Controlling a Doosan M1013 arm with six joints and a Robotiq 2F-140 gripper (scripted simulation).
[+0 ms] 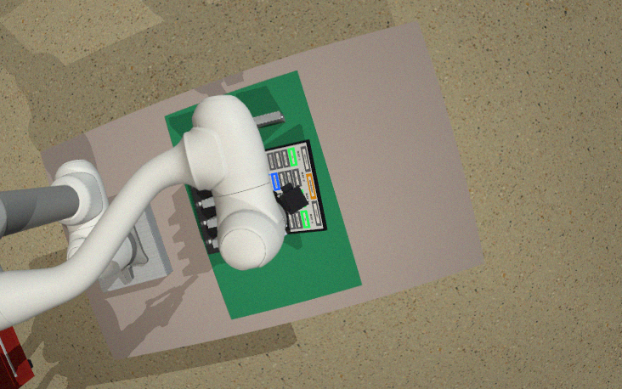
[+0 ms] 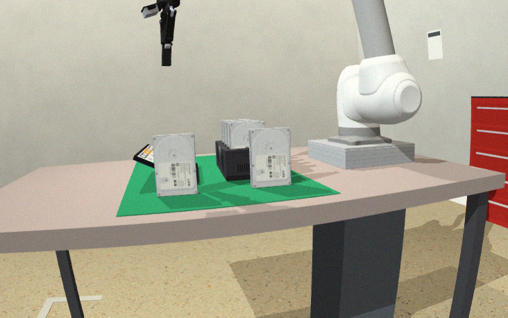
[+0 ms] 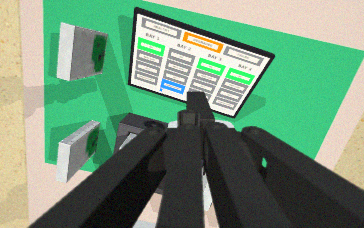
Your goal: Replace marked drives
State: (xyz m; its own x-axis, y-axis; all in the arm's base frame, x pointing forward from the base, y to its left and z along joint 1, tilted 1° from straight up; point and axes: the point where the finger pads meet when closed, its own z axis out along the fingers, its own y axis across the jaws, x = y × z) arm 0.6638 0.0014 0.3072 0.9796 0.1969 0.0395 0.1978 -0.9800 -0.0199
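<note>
My gripper (image 2: 166,62) (image 3: 195,106) is shut and empty, high above the mat on the screen side. The screen (image 1: 298,158) (image 2: 141,150) (image 3: 170,44) shows an orange box lit in its top row, green boxes for bays 1, 3 and 4, and a blue box at the bottom of bay 2. The dock (image 2: 234,164) (image 3: 136,121) stands on the mat with several drives (image 2: 239,131) upright in it; the arm hides most of it from above. One spare drive (image 1: 270,119) (image 2: 174,164) (image 3: 75,52) stands upright on the mat, the other spare drive (image 2: 269,157) (image 3: 77,152) nearer the robot base.
The green mat (image 1: 293,284) (image 2: 134,205) (image 3: 300,70) lies on the bench top (image 1: 389,115) (image 2: 55,206). The arm (image 1: 238,174) reaches over the dock and part of the screen. Its base block (image 1: 158,243) (image 2: 359,155) stands beside the mat. A red cabinet (image 2: 490,150) is beyond the bench.
</note>
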